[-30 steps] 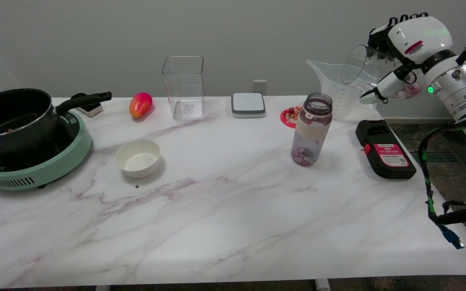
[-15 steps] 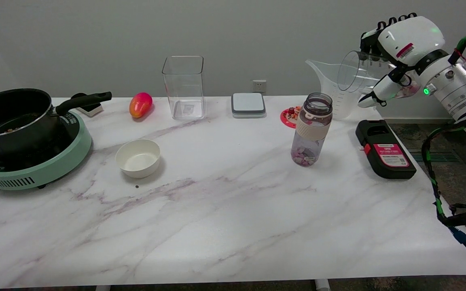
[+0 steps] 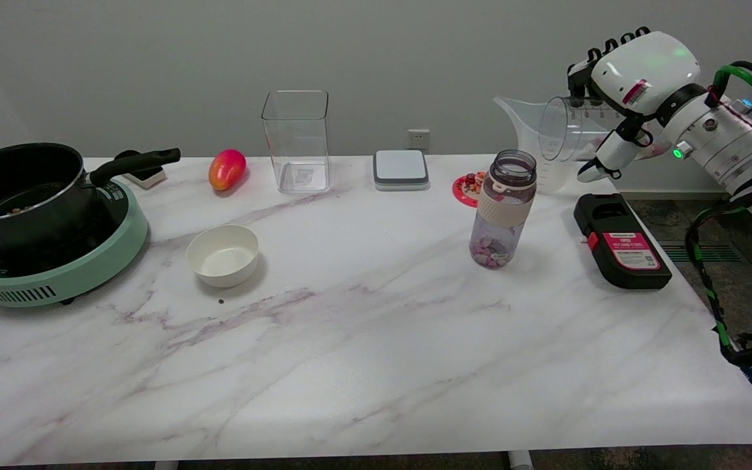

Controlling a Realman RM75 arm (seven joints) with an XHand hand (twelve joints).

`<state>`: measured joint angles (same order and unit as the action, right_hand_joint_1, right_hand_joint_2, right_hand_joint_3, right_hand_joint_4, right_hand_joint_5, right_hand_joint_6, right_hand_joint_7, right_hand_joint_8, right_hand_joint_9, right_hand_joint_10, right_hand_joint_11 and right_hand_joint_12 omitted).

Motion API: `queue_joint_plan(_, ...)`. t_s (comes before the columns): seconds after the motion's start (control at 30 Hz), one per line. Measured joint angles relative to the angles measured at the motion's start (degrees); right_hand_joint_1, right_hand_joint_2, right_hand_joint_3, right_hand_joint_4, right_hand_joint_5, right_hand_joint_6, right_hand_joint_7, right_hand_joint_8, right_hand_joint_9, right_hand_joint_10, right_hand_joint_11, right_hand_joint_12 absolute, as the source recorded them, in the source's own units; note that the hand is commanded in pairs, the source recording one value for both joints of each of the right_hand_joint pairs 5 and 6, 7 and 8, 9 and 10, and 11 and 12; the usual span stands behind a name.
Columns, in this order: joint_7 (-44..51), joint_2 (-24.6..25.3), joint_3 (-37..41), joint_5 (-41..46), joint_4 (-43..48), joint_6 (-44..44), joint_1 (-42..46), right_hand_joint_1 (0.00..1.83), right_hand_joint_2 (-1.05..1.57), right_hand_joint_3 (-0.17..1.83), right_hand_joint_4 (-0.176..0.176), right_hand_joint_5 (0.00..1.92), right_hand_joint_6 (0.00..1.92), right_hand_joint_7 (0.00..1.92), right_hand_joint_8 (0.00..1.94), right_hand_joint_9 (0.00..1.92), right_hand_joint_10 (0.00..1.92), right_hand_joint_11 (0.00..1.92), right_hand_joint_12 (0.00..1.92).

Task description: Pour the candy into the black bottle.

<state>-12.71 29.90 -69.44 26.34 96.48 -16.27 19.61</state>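
Observation:
My right hand [image 3: 617, 91] grips a clear plastic cup [image 3: 565, 127], tipped on its side with its mouth facing left. Pale pink candy [image 3: 651, 150] shows low in the cup by the palm. The cup hangs in the air up and to the right of the bottle [image 3: 503, 207]. That bottle is smoky see-through with a dark rim and a beige band. It stands upright and open on the marble table [image 3: 363, 339], with several pink and purple candies [image 3: 490, 251] at its bottom.
A clear measuring jug [image 3: 529, 134] stands behind the cup. A black and red device [image 3: 621, 241] lies right of the bottle. A red coaster [image 3: 467, 188], grey box [image 3: 401, 169], clear square jar [image 3: 296, 140], mango [image 3: 226, 169], white bowl [image 3: 222, 255] and pot on a green cooker [image 3: 43, 222] spread leftward.
My right hand has carried the cup left and slightly down toward the bottle, tipping it closer to level. The bottle has stayed put.

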Motion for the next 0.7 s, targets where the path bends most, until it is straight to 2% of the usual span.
queue_joint_plan(0.7, -1.17, -4.0, -0.52, -4.58, 0.75, 1.34, 0.53, 1.47, 0.92, 1.04, 0.0, 1.23, 1.23, 1.52, 1.52, 1.49, 1.49, 1.25, 1.25)
